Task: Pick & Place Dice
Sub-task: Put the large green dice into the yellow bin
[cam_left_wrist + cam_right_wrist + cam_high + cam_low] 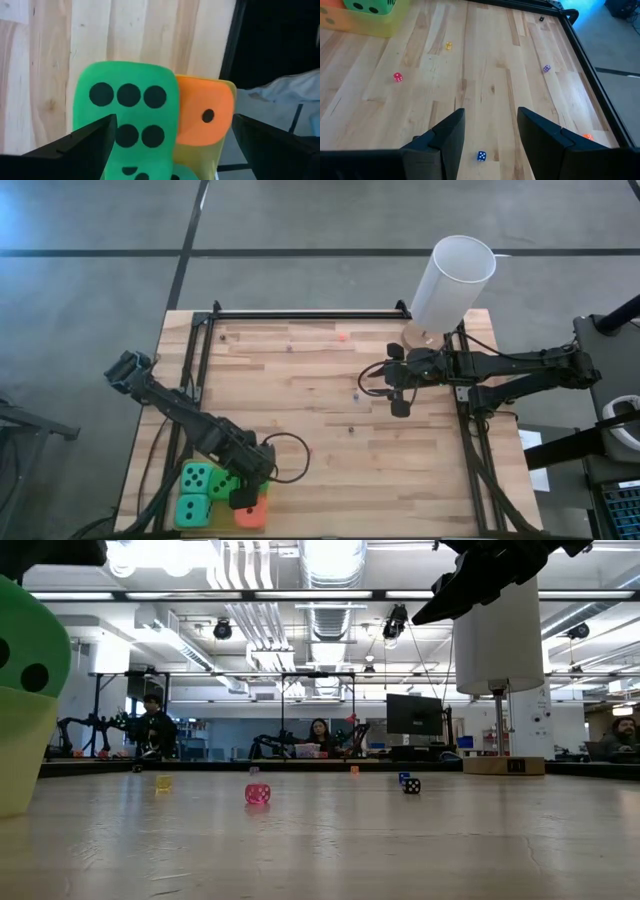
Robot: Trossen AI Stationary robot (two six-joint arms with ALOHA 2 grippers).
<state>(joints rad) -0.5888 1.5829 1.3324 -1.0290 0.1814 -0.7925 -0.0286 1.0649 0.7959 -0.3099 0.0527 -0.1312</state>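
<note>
High view: the left gripper [243,498] hangs over the cluster of soft dice at the near left corner of the wooden table [330,420]. Its fingers are spread wide and grasp nothing. A green die [222,483] lies directly beneath it, an orange-red die [252,514] just beside it toward the table edge, and two teal dice [196,476] [192,510] to its outer side. All of these sit close together in a shallow yellow tray [222,150].

Left wrist view: the two dark fingers [82,140] stand apart on either side of the green die [125,117] and the orange-red die [205,117]; whether either finger touches a die cannot be told.

The right gripper [399,402] rests above the bare middle of the table, just in front of the tilted white cylinder [452,282], well apart from the soft dice. Its fingers [445,137] are parted and empty. Below and around them lie several tiny hard dice, among them a blue one [481,156] between the fingertips, a pink one [397,77] and a yellow one [448,45].
</note>
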